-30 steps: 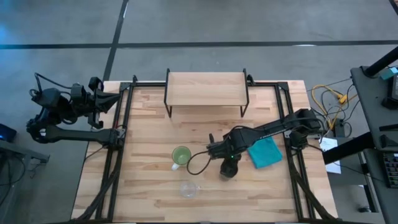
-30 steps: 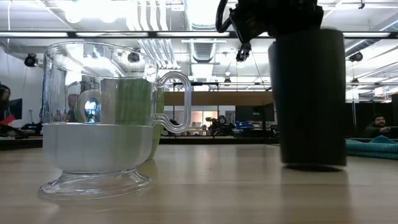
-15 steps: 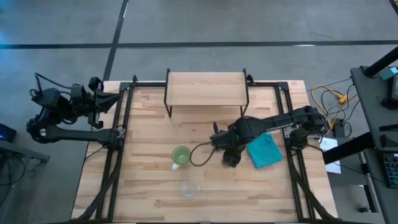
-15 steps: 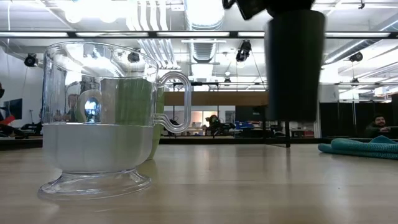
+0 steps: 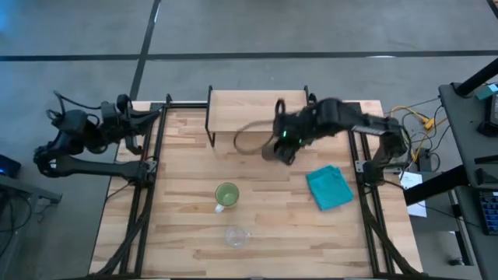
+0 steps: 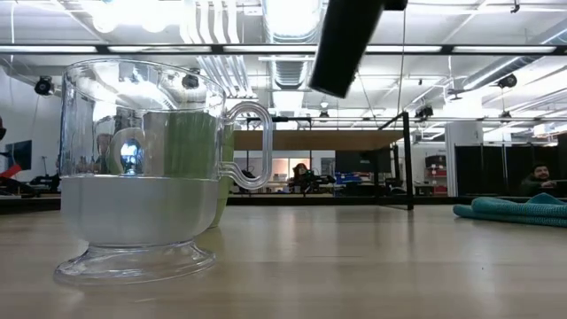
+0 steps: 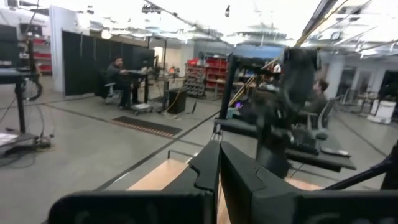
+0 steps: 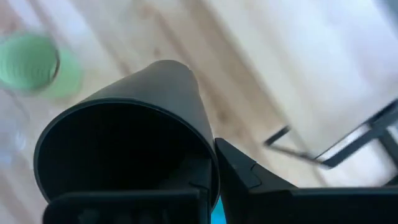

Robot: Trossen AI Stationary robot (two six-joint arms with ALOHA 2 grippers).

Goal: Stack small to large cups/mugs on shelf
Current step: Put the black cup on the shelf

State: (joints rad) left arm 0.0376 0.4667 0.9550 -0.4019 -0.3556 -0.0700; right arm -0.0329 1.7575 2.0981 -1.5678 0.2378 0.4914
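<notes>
My right gripper point(image 5: 286, 138) is shut on the black cylindrical cup point(image 5: 274, 150), which hangs in the air just in front of the shelf point(image 5: 257, 109), a low light-wood board on black legs at the table's far side. The low view shows the black cup point(image 6: 343, 44) tilted, high above the table. The green mug point(image 5: 226, 194) stands upright on the table's middle. The clear glass cup point(image 5: 236, 236) stands nearer the front edge and fills the left of the low view point(image 6: 142, 168). My left gripper point(image 7: 219, 171) is shut and empty at the table's far left corner. My right gripper holds the black cup at its open rim point(image 8: 208, 163). One finger point(image 8: 249, 177) lies outside the wall; the other does not show against the dark inside. The cup is lifted clear of the table and hangs tilted below the gripper.
A teal folded cloth point(image 5: 330, 188) lies on the table to the right of the middle. Black frame rails run along the table's left and right sides. People sit in the room beyond the table.
My right gripper has lifted the black cup off the table and carried it up and toward the far edge, to the front of the shelf. The cup has tipped from upright to tilted. The mug, the glass cup and the cloth have stayed where they were.
</notes>
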